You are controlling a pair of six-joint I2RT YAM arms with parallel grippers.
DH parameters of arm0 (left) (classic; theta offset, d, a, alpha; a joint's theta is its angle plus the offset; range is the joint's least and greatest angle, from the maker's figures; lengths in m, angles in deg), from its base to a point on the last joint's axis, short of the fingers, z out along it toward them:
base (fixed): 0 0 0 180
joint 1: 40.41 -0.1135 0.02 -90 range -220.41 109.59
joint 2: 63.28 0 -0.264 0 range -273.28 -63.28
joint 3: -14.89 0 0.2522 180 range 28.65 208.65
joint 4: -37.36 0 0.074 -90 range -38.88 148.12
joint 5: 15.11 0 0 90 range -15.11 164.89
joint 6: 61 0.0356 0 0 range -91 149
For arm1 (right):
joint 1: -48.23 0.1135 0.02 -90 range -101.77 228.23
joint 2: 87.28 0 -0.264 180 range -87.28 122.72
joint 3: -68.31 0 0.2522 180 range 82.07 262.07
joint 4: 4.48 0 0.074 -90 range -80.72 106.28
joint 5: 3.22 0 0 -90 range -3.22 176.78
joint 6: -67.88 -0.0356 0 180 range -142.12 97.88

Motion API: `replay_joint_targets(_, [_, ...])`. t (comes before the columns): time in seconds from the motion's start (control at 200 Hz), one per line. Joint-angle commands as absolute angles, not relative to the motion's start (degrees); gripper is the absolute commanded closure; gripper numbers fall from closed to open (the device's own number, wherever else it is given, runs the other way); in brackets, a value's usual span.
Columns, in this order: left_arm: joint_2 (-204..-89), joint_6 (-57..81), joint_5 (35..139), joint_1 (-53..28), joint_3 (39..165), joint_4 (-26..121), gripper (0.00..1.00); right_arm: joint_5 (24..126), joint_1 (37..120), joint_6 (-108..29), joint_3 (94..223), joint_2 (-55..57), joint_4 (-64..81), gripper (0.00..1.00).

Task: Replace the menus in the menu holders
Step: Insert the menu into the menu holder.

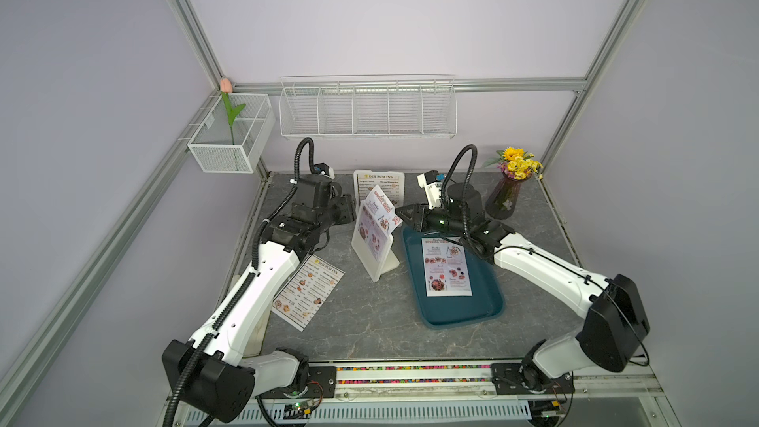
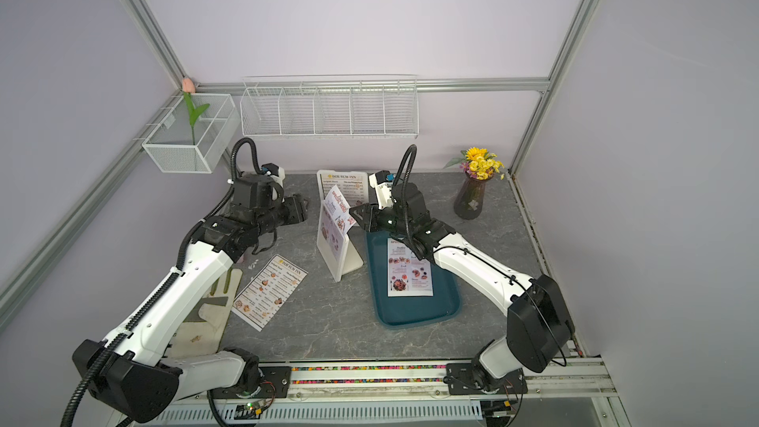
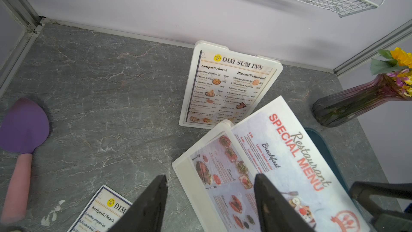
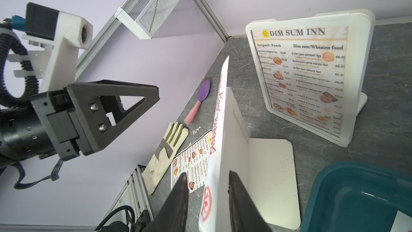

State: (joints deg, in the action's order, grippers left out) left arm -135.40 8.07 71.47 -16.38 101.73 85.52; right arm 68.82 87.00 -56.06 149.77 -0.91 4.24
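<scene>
The right arm reaches low over the teal plastic tray (image 1: 451, 310). The right gripper (image 4: 207, 172) stands parted, loosely around the edge of the red-headed "SPECIAL MENU" paper sheet (image 1: 380, 209), which sits half inside the near white plastic menu holder (image 1: 369, 252). The left gripper (image 3: 211, 175) hovers beside the holder, open and empty.

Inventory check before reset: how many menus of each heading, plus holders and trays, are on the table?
Dim Sum Inn menus: 2, one in the back holder, one loose on the table
Special Menu menus: 2, one partly in the front holder, one in the tray
Holders: 2
Trays: 1
Total: 7
</scene>
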Motion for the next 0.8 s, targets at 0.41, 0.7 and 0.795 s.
replay_joint_targets(0.41, [-134.7,7.9,70.8,-16.2,102.6,85.4,0.35,65.8,87.4,-56.5,151.9,1.6,3.7,0.71])
replay_joint_targets(0.7, [-135.0,7.9,70.8,-16.2,102.6,85.3,0.35,64.9,87.6,-56.4,153.0,2.6,4.4,0.85])
replay_joint_targets(0.795, [-134.9,7.9,70.8,-16.2,102.6,85.3,0.35,65.8,87.9,-55.8,153.4,3.1,5.7,0.86])
